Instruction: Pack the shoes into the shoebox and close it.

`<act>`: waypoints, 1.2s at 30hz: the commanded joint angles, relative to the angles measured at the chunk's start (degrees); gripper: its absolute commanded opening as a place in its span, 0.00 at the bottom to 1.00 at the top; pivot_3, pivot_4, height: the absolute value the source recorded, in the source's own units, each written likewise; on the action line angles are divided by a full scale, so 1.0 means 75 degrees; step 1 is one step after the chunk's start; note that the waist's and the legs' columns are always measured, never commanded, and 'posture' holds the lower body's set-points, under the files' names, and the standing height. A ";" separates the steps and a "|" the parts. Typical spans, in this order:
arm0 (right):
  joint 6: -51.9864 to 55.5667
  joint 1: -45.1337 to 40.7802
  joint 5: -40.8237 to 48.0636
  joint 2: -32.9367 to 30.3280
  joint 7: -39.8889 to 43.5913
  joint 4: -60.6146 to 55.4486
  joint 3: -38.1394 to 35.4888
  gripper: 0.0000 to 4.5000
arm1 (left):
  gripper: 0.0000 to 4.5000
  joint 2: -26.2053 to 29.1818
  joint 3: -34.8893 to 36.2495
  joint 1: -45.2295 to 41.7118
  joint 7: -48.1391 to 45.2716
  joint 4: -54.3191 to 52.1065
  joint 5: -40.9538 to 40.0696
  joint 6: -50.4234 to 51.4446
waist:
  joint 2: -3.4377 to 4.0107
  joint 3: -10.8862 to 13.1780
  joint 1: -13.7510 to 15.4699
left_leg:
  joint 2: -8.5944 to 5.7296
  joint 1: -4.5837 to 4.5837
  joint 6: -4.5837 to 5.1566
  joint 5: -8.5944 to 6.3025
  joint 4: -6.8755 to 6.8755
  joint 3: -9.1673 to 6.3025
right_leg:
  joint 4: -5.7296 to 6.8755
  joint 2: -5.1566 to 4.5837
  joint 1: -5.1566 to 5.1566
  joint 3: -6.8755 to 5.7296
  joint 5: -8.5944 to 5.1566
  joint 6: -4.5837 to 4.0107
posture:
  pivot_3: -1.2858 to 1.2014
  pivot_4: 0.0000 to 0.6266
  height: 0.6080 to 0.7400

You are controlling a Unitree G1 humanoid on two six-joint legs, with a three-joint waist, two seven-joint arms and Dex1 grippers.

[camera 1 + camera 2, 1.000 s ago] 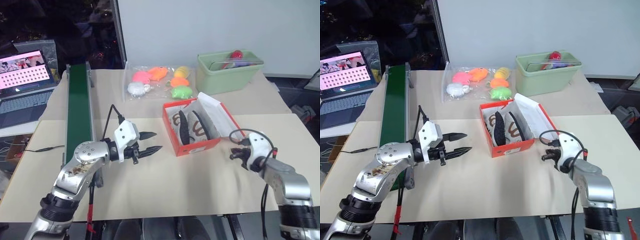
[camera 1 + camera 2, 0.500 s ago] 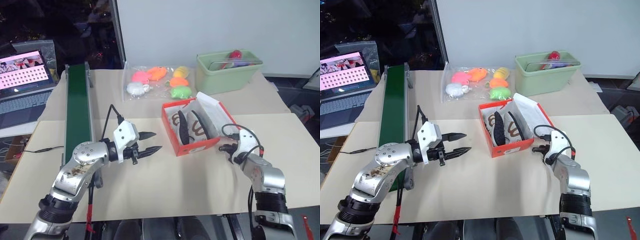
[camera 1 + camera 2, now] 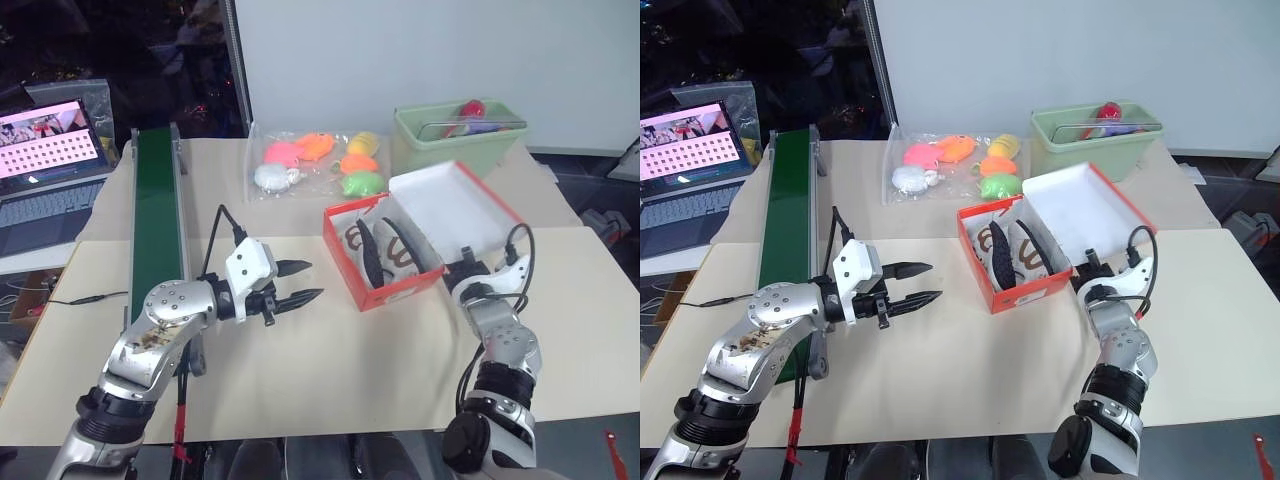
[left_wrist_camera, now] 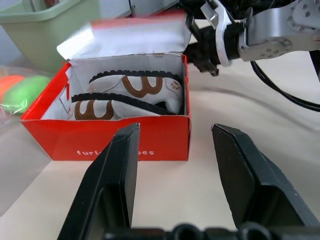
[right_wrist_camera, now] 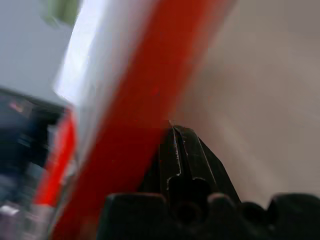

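Beige table (image 3: pixel 330 370) is mostly bare in front: open room between the two arms and along the near edge. Far side is crowded: green conveyor belt (image 3: pixel 158 210) runs along the left, laptop (image 3: pixel 50 165) beyond it, bagged bright toys (image 3: pixel 318 163) and pale green bin (image 3: pixel 458 143) at the back.

Shoebox (image 3: pixel 372 290) sits right of centre, just in front of the toys, lid (image 3: pixel 452 208) tilted up off the table on its right side, white inside showing. Both shoes (image 3: pixel 1018 253) lie inside, side by side, on edge.

Left gripper (image 3: pixel 303 282) hangs above the table left of the box, well apart from it, pointing at it roughly level; fingers (image 4: pixel 116 175) spread with nothing between them, box front framed in the gap.

Right gripper (image 5: pixel 176 131) is at the box's right near corner, under the raised lid, fingers pressed together, tips against the red outer face of the lid. Its forearm rises steeply from the near edge.
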 commanded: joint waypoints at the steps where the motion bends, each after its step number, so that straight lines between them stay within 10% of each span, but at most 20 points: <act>1: -0.0320 0.0014 0.0366 -0.0011 0.0329 -0.0299 0.0117 0.01 | 0.55 0.0072 0.0129 -0.0108 -0.0023 -0.0281 -0.0075 0.0025 | 0.0001 0.0000 0.0001 | 0.0000 -0.0001 0.0000 0.0000 0.0000 0.0000 | 0.0000 0.0000 0.0000 0.0000 0.0000 0.0000 | 0.52 0.24 0.92; 14: -0.1116 0.0814 -0.0488 -0.1174 0.2118 -0.2967 0.2201 0.01 | 0.55 0.0071 0.0129 -0.0115 0.0014 -0.0280 -0.0086 0.0134 | 0.0024 0.0013 -0.0010 | 0.0000 -0.0001 0.0000 0.0000 0.0000 0.0003 | 0.0003 0.0000 -0.0007 0.0003 -0.0001 0.0001 | 0.52 0.24 0.92; 21: -0.0229 0.1333 -0.2430 -0.4381 0.4101 -0.4714 0.5313 0.01 | 0.55 0.0022 0.0111 -0.0182 0.0026 -0.0245 -0.0103 0.0190 | 0.0016 0.0013 0.0013 | -0.0004 -0.0001 0.0000 0.0000 0.0001 0.0006 | -0.0002 -0.0002 -0.0004 0.0004 -0.0003 0.0005 | 0.52 0.24 0.92; 36: 0.0323 -0.0473 -0.4338 -0.3014 0.2913 -0.2044 0.7212 0.01 | 0.55 -0.0075 0.0086 -0.0202 0.0054 -0.0265 -0.0058 0.0212 | 0.0009 0.0012 0.0031 | -0.0004 -0.0012 0.0000 0.0000 0.0005 0.0005 | -0.0004 -0.0002 -0.0013 0.0007 0.0001 0.0005 | 0.52 0.24 0.92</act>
